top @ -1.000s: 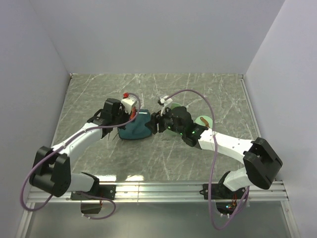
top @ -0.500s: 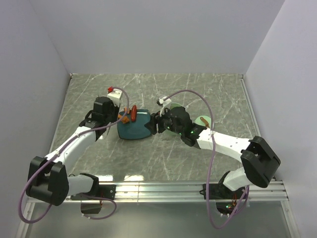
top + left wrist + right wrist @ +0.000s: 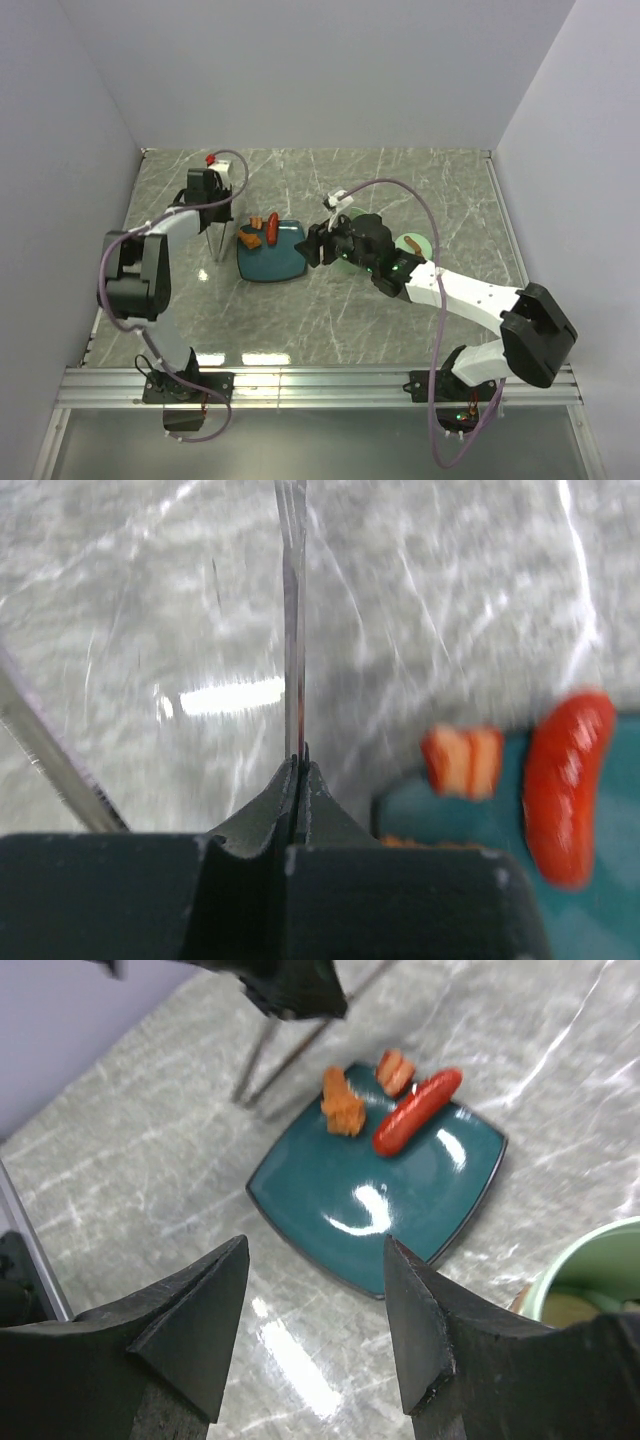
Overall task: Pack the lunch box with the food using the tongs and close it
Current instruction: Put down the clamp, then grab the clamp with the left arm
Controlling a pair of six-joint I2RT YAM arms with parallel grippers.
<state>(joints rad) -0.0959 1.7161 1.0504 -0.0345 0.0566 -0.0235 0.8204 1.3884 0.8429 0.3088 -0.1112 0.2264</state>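
Note:
My left gripper (image 3: 210,207) hangs over the back left of the table, shut on the tongs (image 3: 218,240); one thin metal blade (image 3: 292,630) is pinched between its jaws (image 3: 298,762). The food lies on a dark teal plate (image 3: 280,262): a red sausage (image 3: 417,1110), an orange piece (image 3: 343,1105) and a striped orange piece (image 3: 396,1068). My right gripper (image 3: 314,245) hovers open and empty by the plate's right edge (image 3: 315,1250). The mint-green lunch box (image 3: 585,1270) stands under that arm, with pale food inside. Its lid (image 3: 421,240) lies to the right.
White walls close in the marble table on the left, back and right. A metal rail (image 3: 320,380) runs along the near edge. The right arm's purple cable (image 3: 400,190) arcs over the lunch box area.
My left arm has swung back and to the left, carrying the tongs away from the plate. The food on the plate's far corner now shows. The right arm has barely moved.

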